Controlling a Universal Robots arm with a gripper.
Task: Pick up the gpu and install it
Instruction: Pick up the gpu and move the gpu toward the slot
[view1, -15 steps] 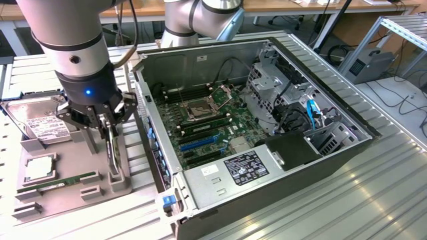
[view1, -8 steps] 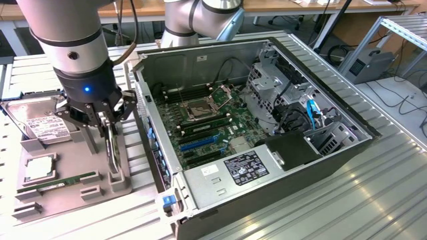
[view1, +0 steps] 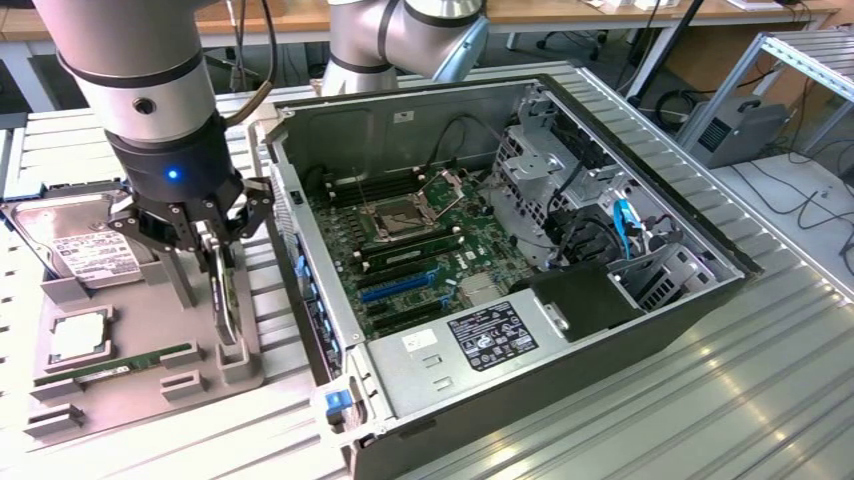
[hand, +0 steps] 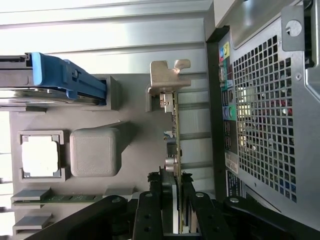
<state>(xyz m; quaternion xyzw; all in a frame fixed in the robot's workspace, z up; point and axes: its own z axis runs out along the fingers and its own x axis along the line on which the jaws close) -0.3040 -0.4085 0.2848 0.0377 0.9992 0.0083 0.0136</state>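
Clamped shut around the gpu (view1: 227, 300), the end effector (view1: 218, 262) hangs over a grey holder tray (view1: 140, 400) on the worktop (view1: 747, 380). Its two black fingers (hand: 150, 200) press the thin green card from both sides. The gpu (hand: 174, 125) is held on edge just above the tray's slot, with its silver bracket (hand: 167, 80) at the end away from the fingers. It sits just beside the outer wall of the open computer case (view1: 534, 250). A hard drive (view1: 80, 250), a processor chip (view1: 80, 335) and a RAM stick (view1: 114, 365) lie in the same tray.
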